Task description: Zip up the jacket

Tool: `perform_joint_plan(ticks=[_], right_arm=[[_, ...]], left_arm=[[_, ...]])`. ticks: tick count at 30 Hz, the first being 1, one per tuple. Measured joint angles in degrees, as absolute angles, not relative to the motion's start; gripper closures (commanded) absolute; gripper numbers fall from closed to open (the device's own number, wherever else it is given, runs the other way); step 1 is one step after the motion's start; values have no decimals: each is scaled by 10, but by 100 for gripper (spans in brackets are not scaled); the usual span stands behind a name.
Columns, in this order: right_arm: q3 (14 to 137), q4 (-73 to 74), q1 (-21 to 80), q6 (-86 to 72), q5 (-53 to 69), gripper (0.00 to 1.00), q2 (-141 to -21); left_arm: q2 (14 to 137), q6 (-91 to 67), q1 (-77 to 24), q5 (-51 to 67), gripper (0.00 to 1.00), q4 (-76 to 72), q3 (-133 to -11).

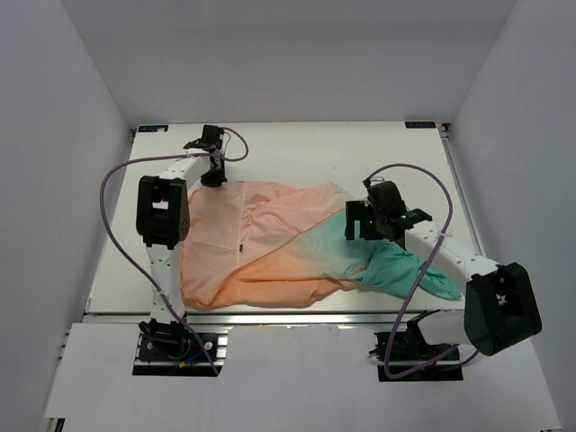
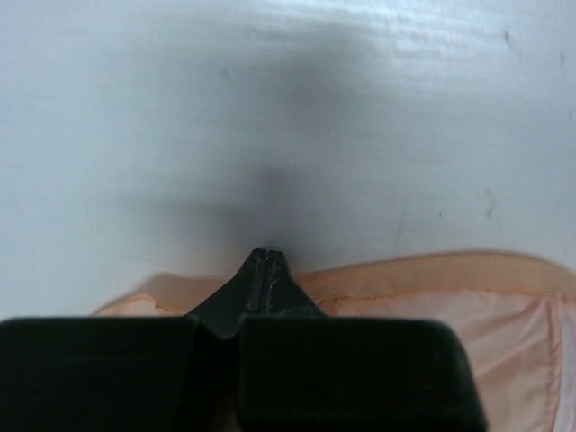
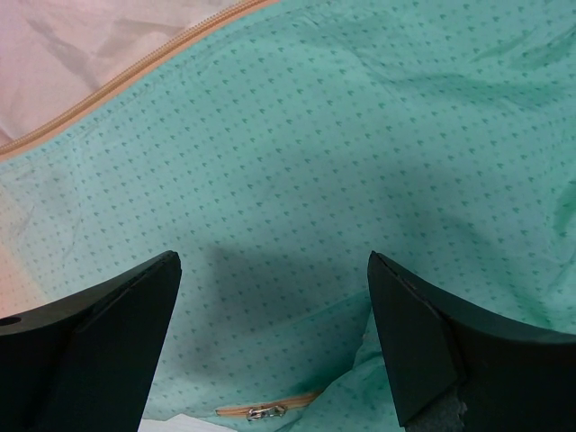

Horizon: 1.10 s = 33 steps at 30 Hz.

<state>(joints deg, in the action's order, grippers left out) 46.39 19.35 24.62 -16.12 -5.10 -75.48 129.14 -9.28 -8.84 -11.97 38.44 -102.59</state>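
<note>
The jacket point(image 1: 261, 243) lies flat and crumpled on the table, peach-orange on the left and teal at the right. My left gripper point(image 1: 213, 177) sits at its far left peach edge point(image 2: 432, 274). Its jaws point(image 2: 262, 255) are shut, and the fabric edge runs in under the fingers from both sides. My right gripper point(image 1: 356, 227) hovers open over the teal part point(image 3: 360, 153), its fingers point(image 3: 108, 315) spread wide with nothing between them. A small metal zipper slider point(image 3: 262, 412) on orange tape lies just below that gap. More orange zipper tape point(image 3: 117, 85) crosses the upper left.
White walls close in the table point(image 1: 315, 153) at the back and both sides. A purple cable point(image 1: 112, 216) loops off each arm. A teal sleeve point(image 1: 423, 279) trails toward the right arm's base near the front edge.
</note>
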Motion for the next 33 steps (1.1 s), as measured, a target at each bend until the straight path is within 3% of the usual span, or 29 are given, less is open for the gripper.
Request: perform_joint_plan(ticks=[10, 17, 18, 19, 20, 21, 22, 33], right_arm=[[461, 194, 246, -170, -62, 11, -720], [453, 194, 246, -176, -67, 11, -693], [451, 195, 246, -176, -67, 11, -689], [449, 196, 246, -175, -67, 11, -686], [448, 195, 246, -175, -67, 11, -685], [448, 195, 246, -175, -67, 11, -684], [448, 195, 246, -175, -67, 11, -684], [447, 196, 246, -175, -69, 11, -689]], left_arm=[[1174, -110, -88, -56, 100, 353, -952], [1025, -132, -108, 5, 100, 295, -873], [1013, -134, -112, 7, 86, 295, -862], [1008, -135, -116, 4, 63, 297, -856], [1008, -136, -120, -4, 17, 302, -856], [1016, -140, -121, -17, 7, 307, -858], [1027, -145, -121, -29, 2, 317, -863], [1202, -157, -67, -97, 2, 372, -894]])
